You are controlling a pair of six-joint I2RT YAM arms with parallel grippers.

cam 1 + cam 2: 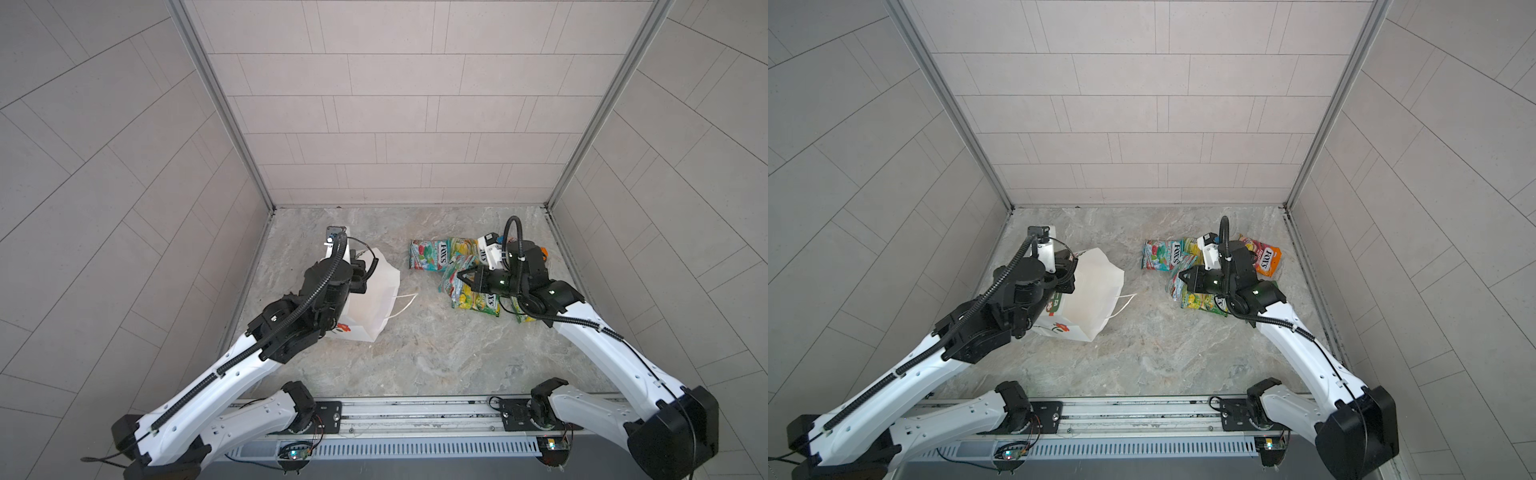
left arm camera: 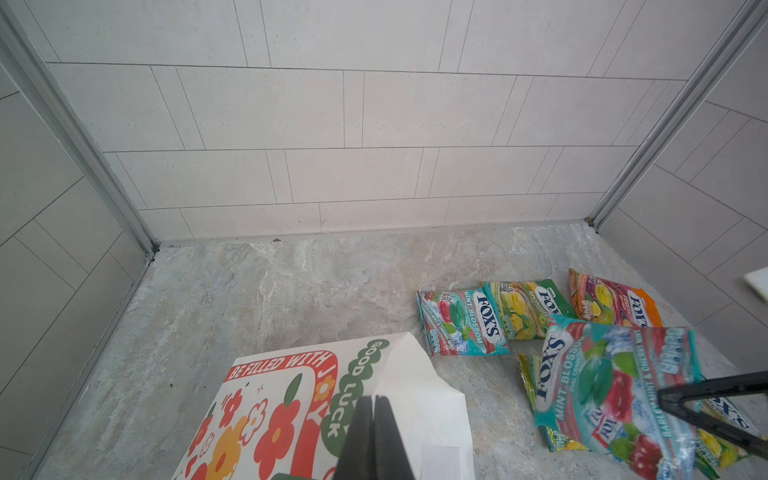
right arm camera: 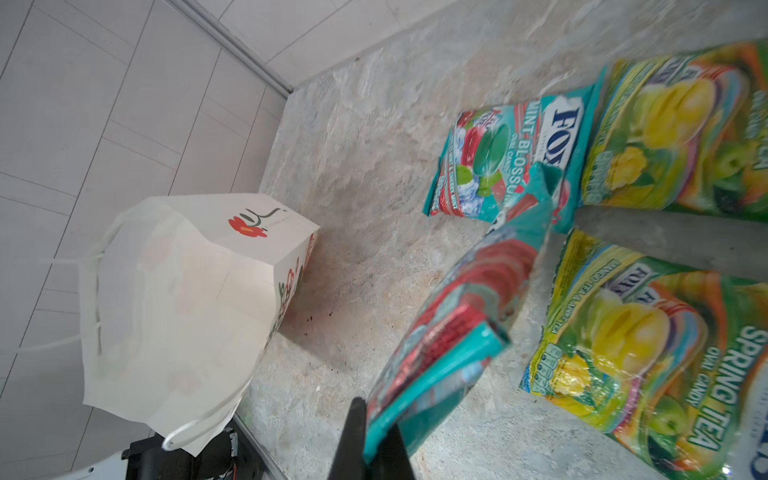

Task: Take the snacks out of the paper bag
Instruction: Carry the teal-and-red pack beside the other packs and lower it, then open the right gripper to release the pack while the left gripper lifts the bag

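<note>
Both top views peer steeply down from above the base rail point(image 1: 415, 409) at 6 o'clock toward the back wall point(image 1: 415, 124) at 12, covering the whole floor point(image 1: 1142, 353). The left wrist camera, low over the paper bag point(image 2: 270, 407), faces 12 o'clock; the right wrist camera, tight on a teal packet point(image 3: 457, 332), faces 9. All four share bag and snacks point(image 2: 528, 307).

The paper bag point(image 1: 374, 299) is set on the bench point(image 1: 415, 357) under the left fingers point(image 2: 361, 436), by which its rim is pinched, well apart from the right fingers point(image 3: 357, 436). One snack point(image 3: 457, 332) is held between the right fingers, raised off the bench. The other snacks point(image 1: 428, 255) are spread on the bench beneath, beside and beyond those fingers, some touching, all outside the bag.
</note>
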